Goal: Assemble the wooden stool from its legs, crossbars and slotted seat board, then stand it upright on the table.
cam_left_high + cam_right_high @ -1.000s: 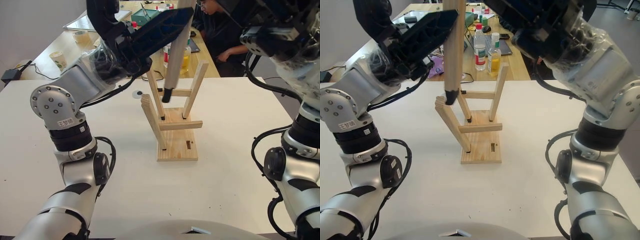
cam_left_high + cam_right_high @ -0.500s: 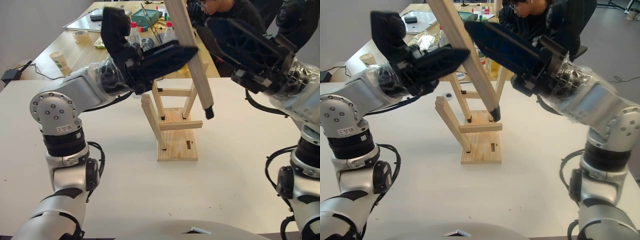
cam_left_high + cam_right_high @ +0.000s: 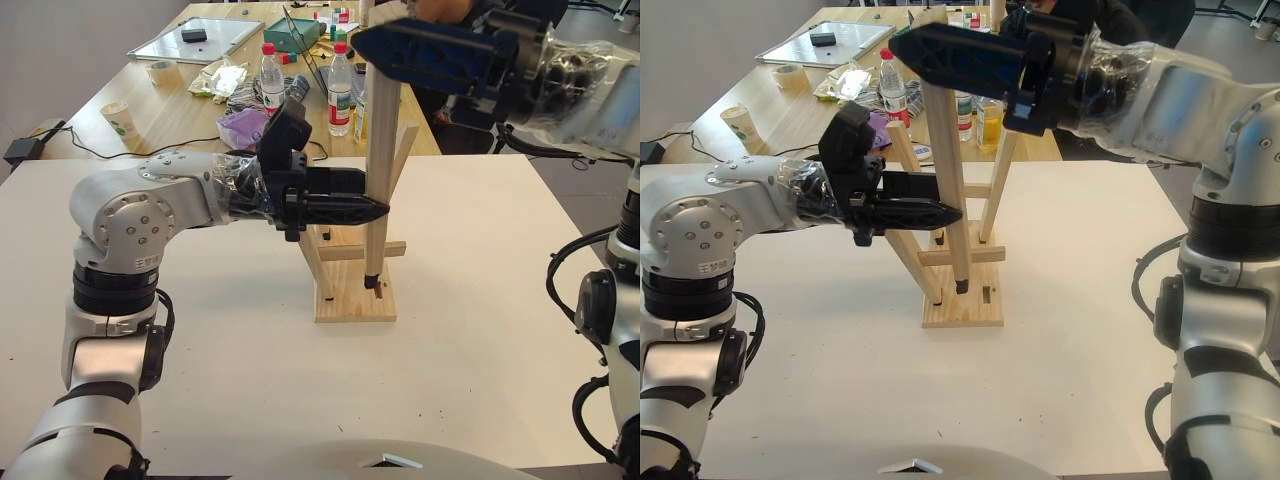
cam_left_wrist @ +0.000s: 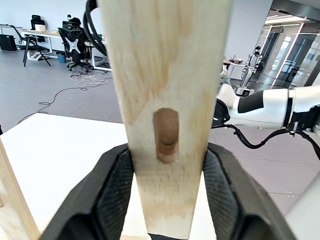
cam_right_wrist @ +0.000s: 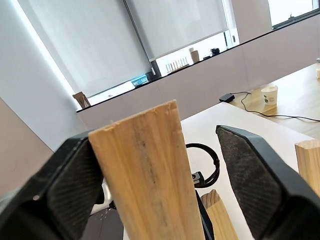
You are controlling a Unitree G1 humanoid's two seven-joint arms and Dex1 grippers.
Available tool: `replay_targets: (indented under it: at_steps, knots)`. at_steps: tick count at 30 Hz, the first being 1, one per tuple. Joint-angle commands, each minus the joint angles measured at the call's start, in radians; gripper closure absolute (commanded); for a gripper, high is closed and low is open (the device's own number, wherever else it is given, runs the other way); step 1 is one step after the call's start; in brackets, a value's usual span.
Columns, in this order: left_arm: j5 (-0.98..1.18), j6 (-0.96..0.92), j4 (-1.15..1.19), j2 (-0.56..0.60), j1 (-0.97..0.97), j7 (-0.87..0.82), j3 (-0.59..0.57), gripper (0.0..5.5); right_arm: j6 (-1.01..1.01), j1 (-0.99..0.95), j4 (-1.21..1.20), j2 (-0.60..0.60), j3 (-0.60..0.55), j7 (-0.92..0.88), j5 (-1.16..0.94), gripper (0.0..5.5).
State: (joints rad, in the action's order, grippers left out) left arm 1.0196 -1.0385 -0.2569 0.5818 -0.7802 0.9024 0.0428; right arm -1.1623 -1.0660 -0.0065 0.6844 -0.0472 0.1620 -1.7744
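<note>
The slotted seat board [image 3: 355, 305] lies flat on the white table [image 3: 200, 350]. Three legs stand up from it, among them a far right one [image 3: 403, 150] and a near left one [image 3: 316, 268], and a crossbar [image 3: 390, 249] joins the two far ones; another sticks out from the near left one, its other end free. A fourth leg [image 3: 376, 170] stands upright with its dark tip [image 3: 372, 284] in the air above the board. My left gripper [image 3: 380, 210] is shut on this leg at mid-height; both pads [image 4: 117, 185] press the wood. My right gripper [image 3: 362, 42] brackets the leg's top, open: one pad [image 5: 75, 185] touches, the other [image 5: 250, 170] stands clear.
Behind the white table a tan table holds bottles [image 3: 268, 70], a paper cup [image 3: 117, 120], a tape roll [image 3: 159, 72] and clutter. Bare white tabletop lies left, right and in front of the stool.
The held leg swung from tilted to upright and its dark tip dropped toward the seat board. My left gripper came down to mid-height on it; my right gripper rose to its top.
</note>
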Motion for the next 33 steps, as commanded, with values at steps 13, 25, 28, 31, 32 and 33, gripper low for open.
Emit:
replay_targets:
  at_steps: [13,25,28,31,32,33]
  knots:
    - [-0.079,0.008,0.035,0.009,-0.081,0.088,0.012,3.49,-0.118,0.029,-0.022,0.013,0.027,0.006,-0.013,2.13]
    - [-0.095,0.003,0.042,0.008,-0.097,0.110,0.016,3.49,-0.130,0.039,-0.046,0.012,0.043,0.001,-0.015,3.07]
    - [-0.103,0.009,0.042,0.013,-0.097,0.121,0.021,3.49,-0.130,0.041,-0.048,0.013,0.043,0.001,-0.017,3.07]
    - [-0.127,0.024,0.045,0.019,-0.094,0.134,0.029,3.13,-0.129,0.043,-0.046,0.016,0.039,0.002,-0.014,3.07]
    - [-0.134,0.024,0.047,0.021,-0.093,0.134,0.030,2.97,-0.128,0.043,-0.045,0.016,0.038,0.002,-0.012,3.11]
    - [-0.137,0.024,0.051,0.023,-0.093,0.136,0.030,2.76,-0.127,0.043,-0.044,0.017,0.037,0.003,-0.010,3.25]
